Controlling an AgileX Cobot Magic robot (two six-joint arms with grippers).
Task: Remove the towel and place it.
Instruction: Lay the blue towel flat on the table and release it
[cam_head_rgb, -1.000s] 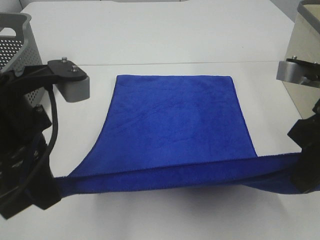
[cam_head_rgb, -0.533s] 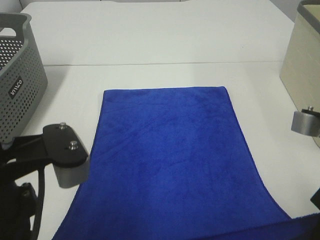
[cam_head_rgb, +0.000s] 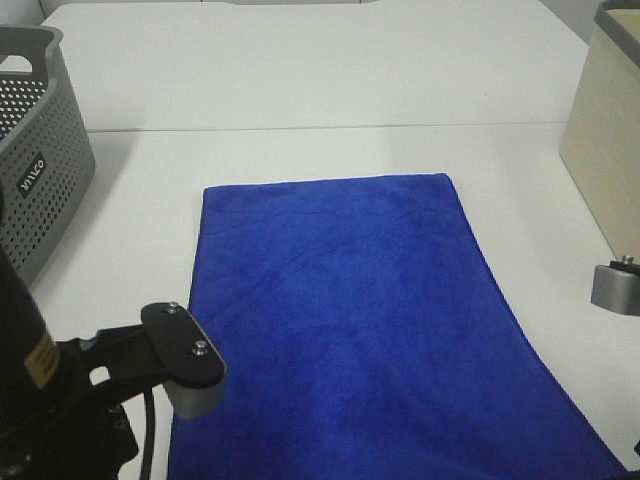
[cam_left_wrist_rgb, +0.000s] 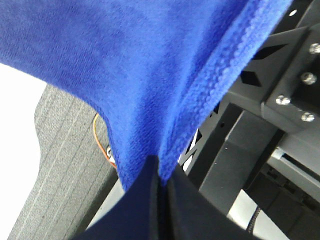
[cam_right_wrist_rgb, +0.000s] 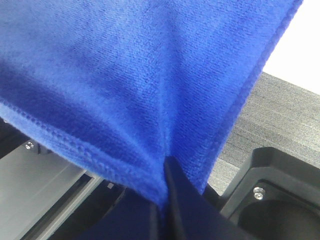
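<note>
The royal-blue plush towel (cam_head_rgb: 350, 310) lies spread flat on the white table (cam_head_rgb: 300, 80), its near end running off the bottom of the exterior view. My left gripper (cam_left_wrist_rgb: 159, 175) is shut on one near corner of the towel (cam_left_wrist_rgb: 125, 75), pinched between dark fingers. My right gripper (cam_right_wrist_rgb: 165, 172) is shut on the other near corner of the towel (cam_right_wrist_rgb: 125, 65). Both grippers are below the exterior view's edge; only the left arm (cam_head_rgb: 110, 400) and a piece of the right arm (cam_head_rgb: 615, 288) show there.
The grey perforated basket (cam_head_rgb: 35, 150) stands at the left edge. A beige box (cam_head_rgb: 605, 140) stands at the right edge. Beyond the table's front edge, the wrist views show a black metal frame (cam_left_wrist_rgb: 270, 125) and grey floor (cam_right_wrist_rgb: 270, 115).
Both arms have pulled back toward the near edge, drawing the towel's near end with them. The raised fold seen earlier has gone and the towel now lies flat and long.
</note>
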